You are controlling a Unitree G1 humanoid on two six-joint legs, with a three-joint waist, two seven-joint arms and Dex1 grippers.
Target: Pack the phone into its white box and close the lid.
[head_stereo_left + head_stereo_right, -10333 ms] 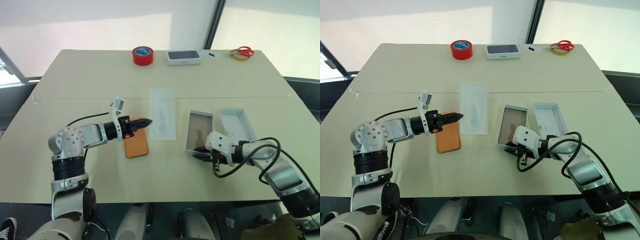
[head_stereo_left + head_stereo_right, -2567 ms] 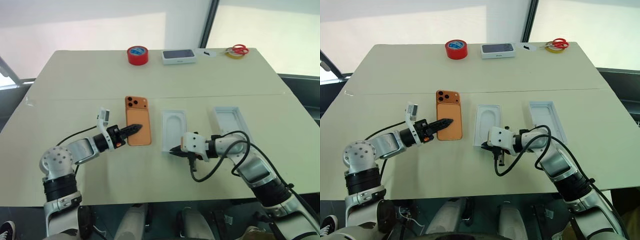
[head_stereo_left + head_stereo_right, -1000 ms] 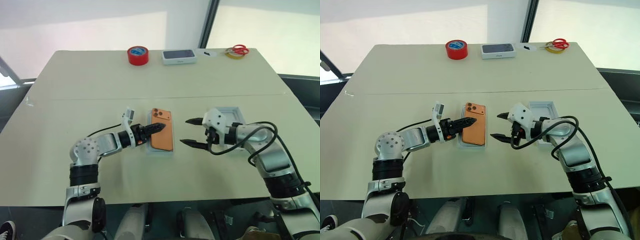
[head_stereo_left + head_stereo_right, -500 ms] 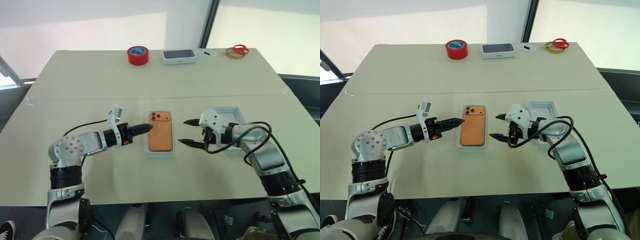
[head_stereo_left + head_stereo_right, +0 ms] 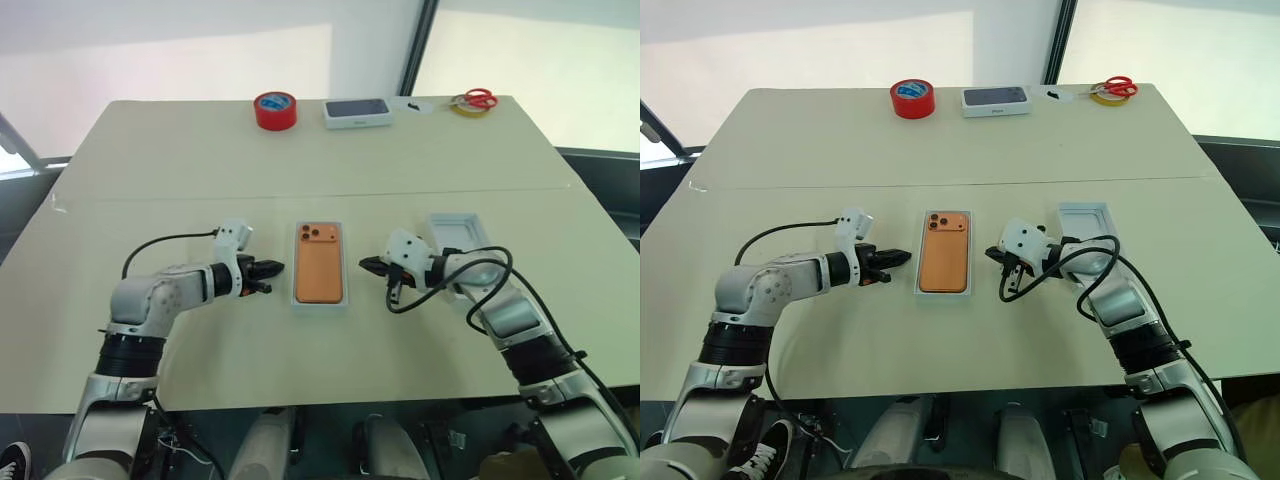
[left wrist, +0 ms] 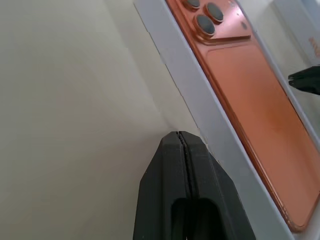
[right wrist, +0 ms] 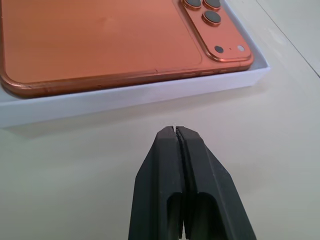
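Risk now lies with the lid [image 5: 459,238], lying open-side up at centre right: a pinch on its thin wall could skid it or seat it crooked over the phone [image 5: 319,276], which rests camera-up in the white box [image 5: 296,298] at frame centre. Left gripper [image 5: 274,267] and right gripper [image 5: 366,265] flank the box, both pinched closed on nothing, tips angled down and inward.

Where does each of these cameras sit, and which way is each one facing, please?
Head stereo pair: above, looking forward and down at the table; both arms show.
Left wrist: behind the shut left gripper, facing the white box from its side.
Right wrist: behind the shut right gripper, facing the box's opposite wall.
Both wrist views share the phone lying in the box.
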